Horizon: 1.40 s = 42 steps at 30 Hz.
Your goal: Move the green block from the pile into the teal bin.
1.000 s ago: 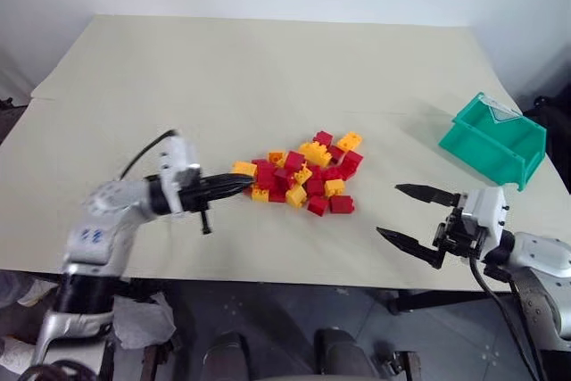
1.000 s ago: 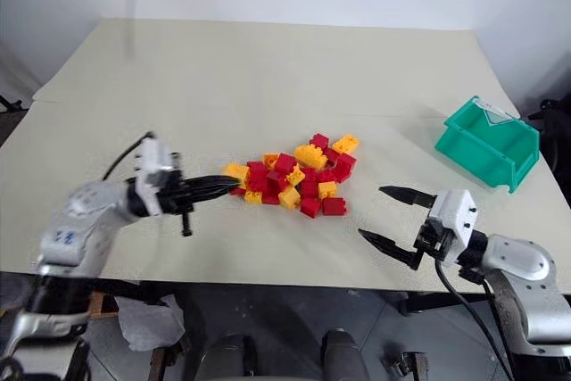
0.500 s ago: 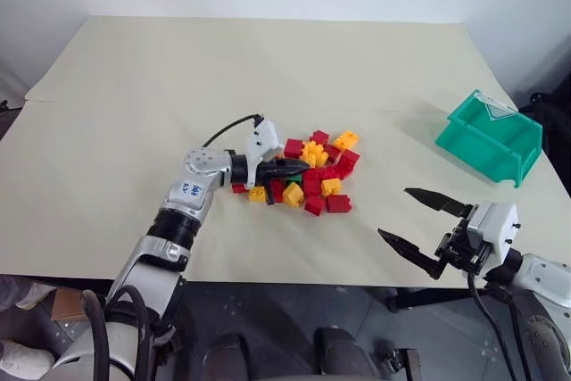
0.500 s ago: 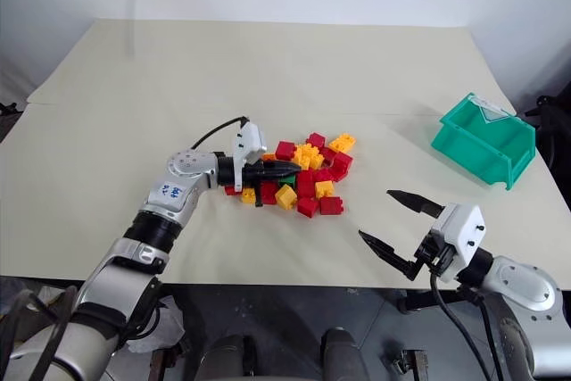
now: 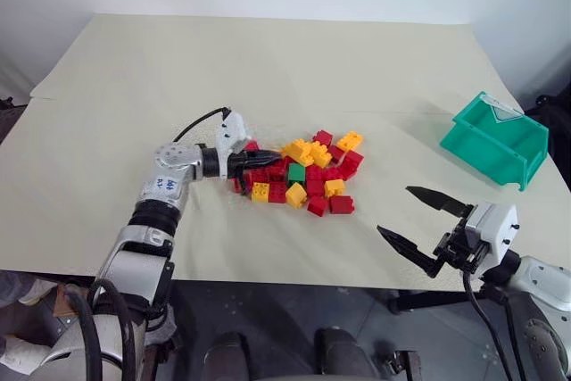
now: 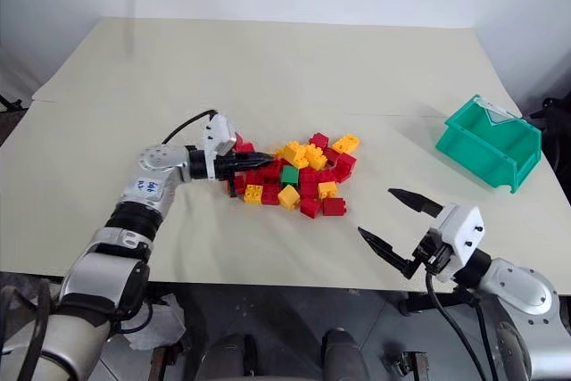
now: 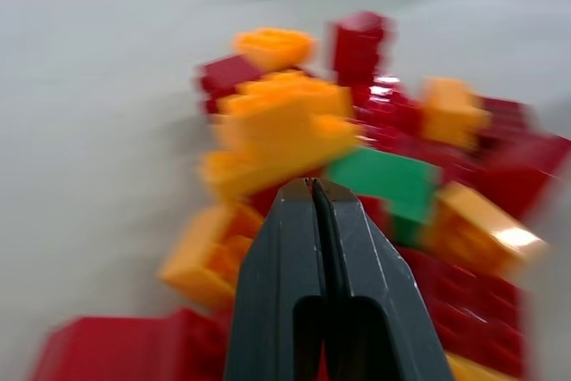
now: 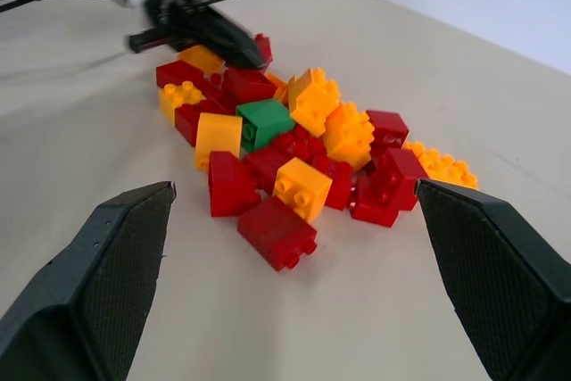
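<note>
Green block (image 5: 296, 172) sits exposed in the pile (image 5: 303, 176), just ahead of the left gripper (image 5: 260, 161) tips, fingers pressed together. Right gripper (image 5: 419, 218) is spread wide, empty. Block looks light, rigid, slick; pinch 2 flat opposite sides. Teal bin (image 5: 493, 141) well apart.

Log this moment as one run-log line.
left gripper: shut, tip in pile | green block: exposed, unheld | right gripper: open, idle | teal bin: empty

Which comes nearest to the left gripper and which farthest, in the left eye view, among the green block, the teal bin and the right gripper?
1. The green block, in the pile just beyond the left gripper's tips.
2. The right gripper, near the table's front edge, on the right.
3. The teal bin, far right.
</note>
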Tool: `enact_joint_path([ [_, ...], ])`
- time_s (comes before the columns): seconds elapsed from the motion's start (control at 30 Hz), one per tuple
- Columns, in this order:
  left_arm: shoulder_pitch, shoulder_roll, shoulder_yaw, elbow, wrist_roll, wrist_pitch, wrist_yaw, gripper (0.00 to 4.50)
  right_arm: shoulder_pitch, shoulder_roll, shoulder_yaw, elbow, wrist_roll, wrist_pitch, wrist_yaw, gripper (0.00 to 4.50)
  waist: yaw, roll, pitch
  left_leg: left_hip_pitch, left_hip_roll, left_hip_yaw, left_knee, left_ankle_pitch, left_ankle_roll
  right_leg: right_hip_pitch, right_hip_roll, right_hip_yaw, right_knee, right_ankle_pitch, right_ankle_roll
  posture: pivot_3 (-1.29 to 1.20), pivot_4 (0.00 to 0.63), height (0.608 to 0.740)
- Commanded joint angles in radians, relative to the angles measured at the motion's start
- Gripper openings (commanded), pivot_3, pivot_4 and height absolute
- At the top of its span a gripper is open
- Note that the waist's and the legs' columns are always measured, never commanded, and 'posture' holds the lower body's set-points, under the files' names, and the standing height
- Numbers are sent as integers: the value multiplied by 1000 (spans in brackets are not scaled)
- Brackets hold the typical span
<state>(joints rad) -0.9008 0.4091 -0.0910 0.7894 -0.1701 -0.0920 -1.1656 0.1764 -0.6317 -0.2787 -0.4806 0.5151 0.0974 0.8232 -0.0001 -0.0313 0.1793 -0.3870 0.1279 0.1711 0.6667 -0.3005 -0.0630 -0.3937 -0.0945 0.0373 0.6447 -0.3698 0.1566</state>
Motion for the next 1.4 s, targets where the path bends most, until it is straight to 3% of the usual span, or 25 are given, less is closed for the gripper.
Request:
enact_joint_path([
  [0.03, 45, 10, -30, -126, -23, 14, -115, 72, -5, 0, 2, -29, 5, -1, -3, 4500, 0, 0, 0, 0, 0, 0, 0, 0, 0, 0, 0, 0, 0, 0, 0, 0, 150, 740],
  [0.27, 59, -33, -54, -165, 28, 28, -48, 72, -11, -1, 3, -36, 10, 12, -4, 4500, 2, 0, 0, 0, 0, 0, 0, 0, 0, 1, 0, 0, 0, 0, 0, 0, 150, 740],
  [0.5, -123, -144, -42, 64, 93, 44, 144, 72, -22, -1, 11, -48, 11, 28, -15, 4500, 13, -1, 0, -1, 0, -1, 1, 0, 0, 1, 0, 0, -1, 0, 0, 0, 150, 740],
  [0.7, -221, -159, -32, 246, 157, 16, 311, 72, -17, 2, 3, -69, 13, 40, -30, 4500, 13, -1, 1, 0, 0, -1, 1, 0, 0, 0, 0, 0, 0, 0, 0, 0, 150, 740],
  [0.87, -240, -112, -40, 306, 198, 2, 332, 72, 3, 0, -9, -86, 15, 43, -40, 4500, 17, -1, 1, 0, 0, 0, 1, 0, 0, 0, 0, 0, 0, 0, 0, 0, 150, 740],
  [1.07, -218, -40, 83, 242, 42, -109, 42, 72, 6, -5, -22, -92, 23, 47, -40, 4500, 17, -1, 1, 0, 0, 0, 0, 0, 0, -1, 0, -1, 1, 0, 0, 0, 150, 740],
  [1.2, -174, 78, 69, 193, 41, -157, -189, 931, 9, -23, -46, -94, 34, 62, -27, 4500, 17, -1, 1, 0, 0, 0, 0, 0, 0, -1, 0, -2, 0, 0, 0, 0, 150, 740],
  [1.4, -119, 222, 130, 168, 10, -154, -265, 2785, 23, -57, -85, -97, 50, 73, 0, 4500, 20, -1, 1, -1, 0, 0, 0, 0, 0, 0, 0, -2, 1, 0, 0, 0, 150, 740],
])
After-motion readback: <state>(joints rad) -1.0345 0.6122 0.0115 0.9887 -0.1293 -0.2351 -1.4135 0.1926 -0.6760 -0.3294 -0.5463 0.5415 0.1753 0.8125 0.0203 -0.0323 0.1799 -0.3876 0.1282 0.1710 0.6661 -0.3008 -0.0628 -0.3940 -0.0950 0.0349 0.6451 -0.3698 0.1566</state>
